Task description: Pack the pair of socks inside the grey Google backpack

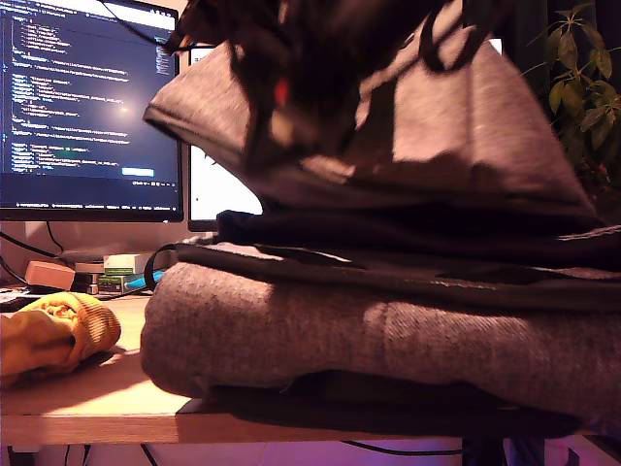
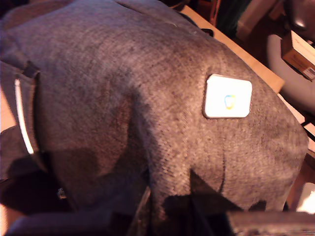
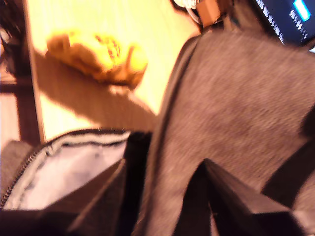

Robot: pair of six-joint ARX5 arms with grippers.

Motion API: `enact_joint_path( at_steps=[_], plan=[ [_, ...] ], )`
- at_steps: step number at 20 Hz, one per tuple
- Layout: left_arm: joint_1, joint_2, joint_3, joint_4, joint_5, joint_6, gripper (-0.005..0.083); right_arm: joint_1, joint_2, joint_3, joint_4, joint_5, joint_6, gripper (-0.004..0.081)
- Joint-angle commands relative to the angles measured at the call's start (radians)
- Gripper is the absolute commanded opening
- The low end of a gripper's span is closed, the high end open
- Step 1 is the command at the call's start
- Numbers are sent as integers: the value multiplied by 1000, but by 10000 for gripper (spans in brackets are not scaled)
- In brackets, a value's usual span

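Grey Google backpack (image 1: 388, 340) fills the exterior view, lying on the surface (image 1: 87, 398), flap lifted. Pair of socks (image 1: 53, 335) rests apart at that view's left. Both my first gripper (image 2: 170, 206) and my second gripper (image 3: 162, 196) press into fabric; jaws' opening: cannot tell.

The exterior view sits low at table-edge height; both wrist views look down close onto the backpack (image 1: 388, 340).

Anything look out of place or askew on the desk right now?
Nothing is spilled or damaged. The large grey woven backpack lies slumped on the wooden desk with its top flap lifted and crumpled. The mustard-yellow knit sock bundle sits outside it, at the exterior view's left, near the desk's front edge.
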State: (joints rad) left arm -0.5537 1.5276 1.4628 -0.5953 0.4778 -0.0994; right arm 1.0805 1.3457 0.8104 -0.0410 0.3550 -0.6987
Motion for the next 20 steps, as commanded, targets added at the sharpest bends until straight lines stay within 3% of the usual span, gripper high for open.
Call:
enact_joint_path(
  at_steps=[1,5,12,13,16,20],
  plan=[
    [2,-24,66,64,42,-6,-22,-3,23,-5,-14,13,-32,185],
    [4,-24,66,53,47,-6,-22,-10,24,-5,-16,75,-64,-14],
    [16,-24,66,23,46,36,-9,-13,2,-2,-12,148,-92,-13],
    [15,-24,66,6,45,59,49,-10,-7,-1,-14,156,-96,-13],
    [27,-24,66,-37,43,77,359,-9,-30,0,-28,169,-113,-13],
    [59,-24,67,-108,56,137,370,-10,-53,2,-39,171,-113,-13]
  ],
)
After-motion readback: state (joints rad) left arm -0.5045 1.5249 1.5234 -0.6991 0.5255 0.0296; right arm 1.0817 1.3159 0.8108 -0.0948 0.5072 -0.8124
